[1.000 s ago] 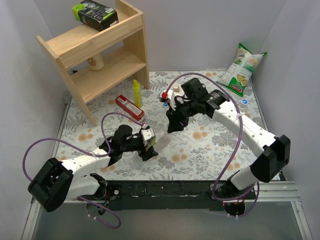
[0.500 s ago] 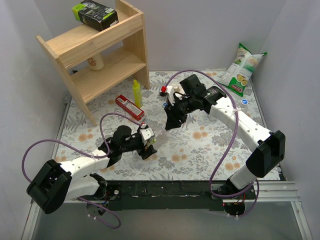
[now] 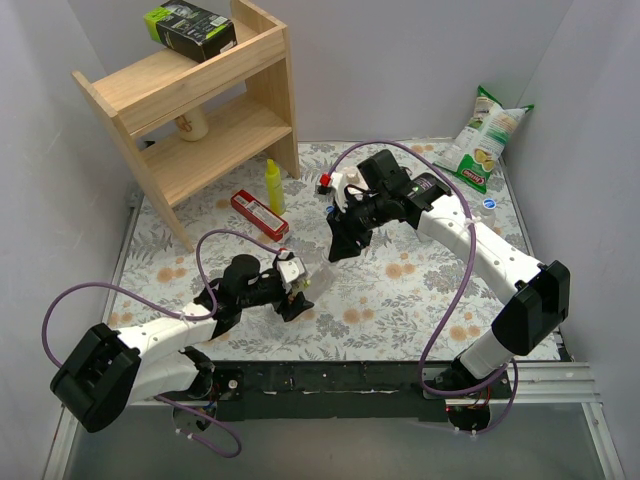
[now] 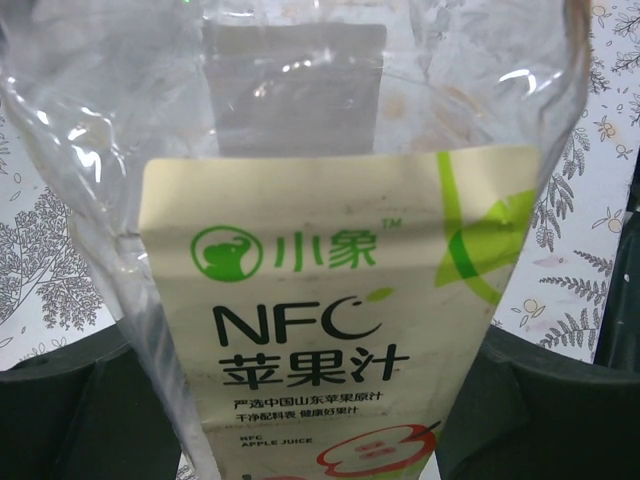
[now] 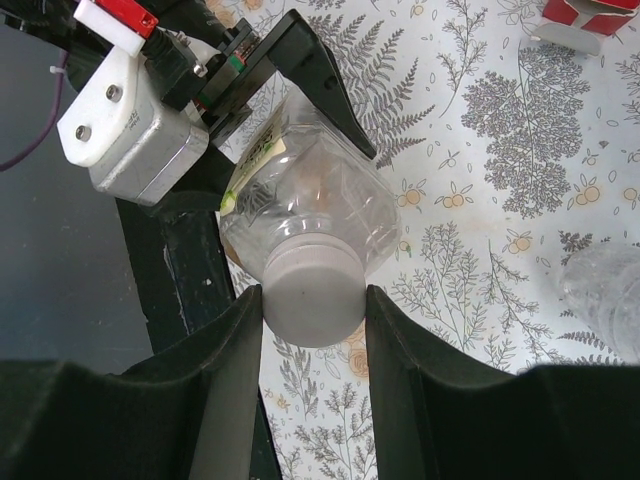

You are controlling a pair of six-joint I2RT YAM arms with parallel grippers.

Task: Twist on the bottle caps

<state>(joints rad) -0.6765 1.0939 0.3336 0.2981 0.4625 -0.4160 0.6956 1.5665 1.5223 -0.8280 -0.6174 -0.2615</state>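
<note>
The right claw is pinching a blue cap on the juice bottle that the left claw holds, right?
Not quite. The cap is white, not blue; the right wrist view shows it. The right gripper does pinch it on the juice bottle that the left gripper holds.

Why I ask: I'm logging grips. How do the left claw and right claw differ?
The left claw clamps the bottle by its labelled body; the right claw pinches only the white cap. The left claw's jaws stand wider than the right claw's, since the body is broader than the cap. Both are shut, on the same bottle.
</note>
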